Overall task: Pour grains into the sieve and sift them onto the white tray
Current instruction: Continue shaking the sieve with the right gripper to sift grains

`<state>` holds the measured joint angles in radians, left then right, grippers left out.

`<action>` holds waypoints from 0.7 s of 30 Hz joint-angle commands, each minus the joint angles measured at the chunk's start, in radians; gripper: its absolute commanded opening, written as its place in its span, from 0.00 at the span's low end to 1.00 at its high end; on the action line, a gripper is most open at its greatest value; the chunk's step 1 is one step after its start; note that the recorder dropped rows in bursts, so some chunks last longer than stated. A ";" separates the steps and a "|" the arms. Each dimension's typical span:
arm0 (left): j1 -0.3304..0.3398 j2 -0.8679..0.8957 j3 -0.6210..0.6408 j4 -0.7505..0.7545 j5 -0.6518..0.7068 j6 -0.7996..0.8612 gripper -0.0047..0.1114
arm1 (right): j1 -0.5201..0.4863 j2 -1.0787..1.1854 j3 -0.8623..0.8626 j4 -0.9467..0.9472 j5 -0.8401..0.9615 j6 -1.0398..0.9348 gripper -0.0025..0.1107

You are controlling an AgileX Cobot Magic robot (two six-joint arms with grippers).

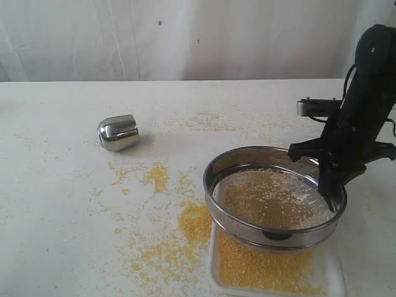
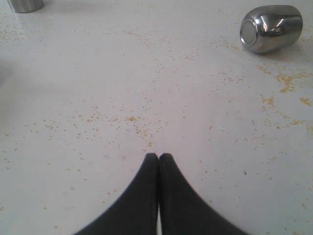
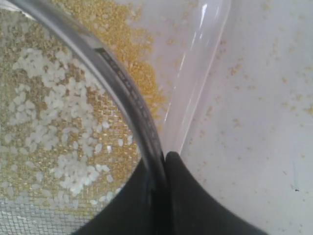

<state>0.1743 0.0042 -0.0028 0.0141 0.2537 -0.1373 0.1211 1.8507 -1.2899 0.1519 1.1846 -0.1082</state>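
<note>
The steel-rimmed sieve (image 1: 272,232) hangs just above the white tray (image 1: 337,278), held at its right rim by my right gripper (image 1: 331,199), which is shut on that rim (image 3: 128,90). Pale coarse grains (image 3: 58,122) lie on the mesh, and fine yellow grains (image 1: 260,266) cover the tray below. More yellow grains (image 1: 195,223) are spilled on the table left of the tray. My left gripper (image 2: 159,155) is shut and empty over the bare table; it does not show in the exterior view.
A small shiny steel cup (image 1: 118,132) lies on its side on the white table, back left of the sieve; the same cup (image 2: 271,28) shows in the left wrist view. Another steel object (image 2: 24,5) sits at that view's edge. Scattered grains dot the tabletop.
</note>
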 commanded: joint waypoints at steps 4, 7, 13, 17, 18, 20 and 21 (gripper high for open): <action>0.002 -0.004 0.003 -0.008 0.001 0.002 0.04 | -0.001 0.006 -0.013 0.068 0.036 0.007 0.02; 0.002 -0.004 0.003 -0.008 0.001 0.002 0.04 | -0.001 -0.018 0.018 0.044 -0.065 0.010 0.02; 0.002 -0.004 0.003 -0.008 0.001 0.002 0.04 | 0.016 -0.076 0.073 0.028 0.036 -0.025 0.02; 0.002 -0.004 0.003 -0.008 0.001 0.002 0.04 | 0.019 -0.088 0.102 -0.018 -0.174 0.057 0.02; 0.002 -0.004 0.003 -0.008 0.001 0.002 0.04 | 0.019 -0.088 0.106 -0.014 -0.177 0.067 0.02; 0.002 -0.004 0.003 -0.008 0.001 0.002 0.04 | 0.019 -0.088 0.120 -0.014 -0.177 0.063 0.02; 0.002 -0.004 0.003 -0.008 0.001 0.002 0.04 | 0.019 -0.088 0.128 -0.014 -0.186 0.061 0.02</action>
<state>0.1743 0.0042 -0.0028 0.0141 0.2537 -0.1373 0.1428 1.7797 -1.1799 0.1221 1.0004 -0.0461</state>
